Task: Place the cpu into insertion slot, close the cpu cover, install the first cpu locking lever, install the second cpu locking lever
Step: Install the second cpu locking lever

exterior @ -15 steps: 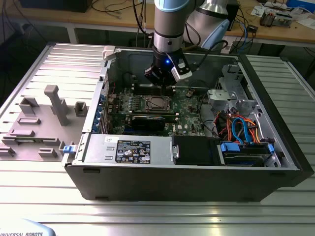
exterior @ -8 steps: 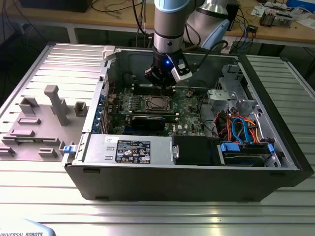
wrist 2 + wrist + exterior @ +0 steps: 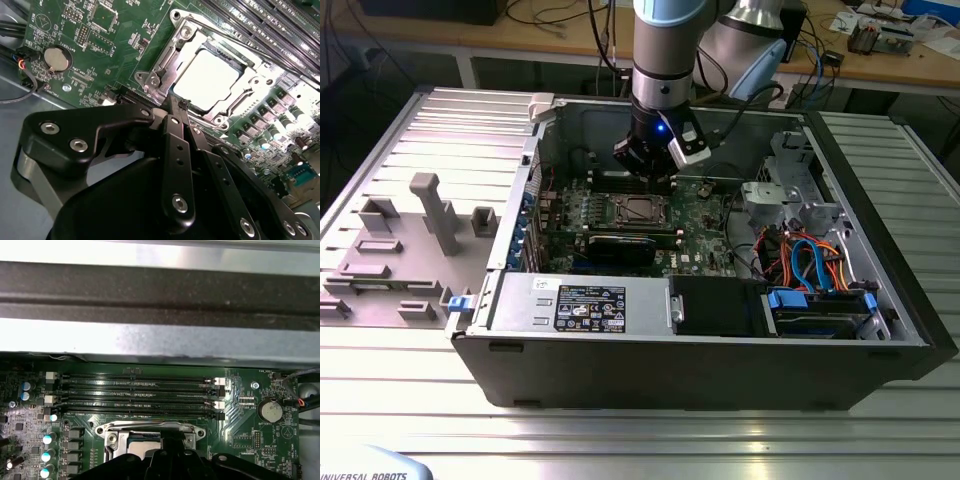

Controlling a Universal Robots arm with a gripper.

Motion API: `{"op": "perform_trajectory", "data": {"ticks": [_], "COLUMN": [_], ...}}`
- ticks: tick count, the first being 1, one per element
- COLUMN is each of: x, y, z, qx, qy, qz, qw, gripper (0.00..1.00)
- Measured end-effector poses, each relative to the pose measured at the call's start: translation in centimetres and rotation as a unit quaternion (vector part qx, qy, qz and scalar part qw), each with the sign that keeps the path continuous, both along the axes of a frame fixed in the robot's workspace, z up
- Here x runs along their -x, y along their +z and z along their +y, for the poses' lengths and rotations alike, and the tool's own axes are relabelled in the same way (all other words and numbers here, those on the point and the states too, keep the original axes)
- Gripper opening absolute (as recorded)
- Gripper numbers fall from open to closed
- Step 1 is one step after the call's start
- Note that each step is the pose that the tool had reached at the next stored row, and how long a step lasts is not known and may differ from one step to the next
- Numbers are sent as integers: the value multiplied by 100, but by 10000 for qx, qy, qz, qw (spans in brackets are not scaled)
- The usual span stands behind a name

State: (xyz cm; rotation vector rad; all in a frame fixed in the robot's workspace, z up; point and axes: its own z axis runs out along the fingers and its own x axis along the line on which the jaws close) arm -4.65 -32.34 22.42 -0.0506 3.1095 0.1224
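In the exterior view my gripper hangs inside the open computer case, just behind the insertion slot on the green motherboard. In the second wrist view the cpu lies flat in the slot, its bright silvery top showing through the square opening of the cpu cover, which lies down over it. My gripper has its fingers pressed together, tips at the edge of the cover's frame. I cannot tell if anything is pinched between them. A thin lever rod runs along the slot's side by the memory slots.
Long black memory slots lie beside the socket, and a coin battery sits on the board. The case's metal wall rises close behind. A drive cage with coloured cables fills the exterior view's right. A power supply lines the front.
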Motion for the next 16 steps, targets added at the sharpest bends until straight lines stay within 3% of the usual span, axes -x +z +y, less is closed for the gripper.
{"op": "perform_trajectory", "data": {"ticks": [8,16], "x": [-1,-1], "y": [26,15], "z": [-2,-36], "qx": [0,0], "qy": [0,0], "qz": [0,-1], "qw": [10000,10000], "gripper": [11,11]}}
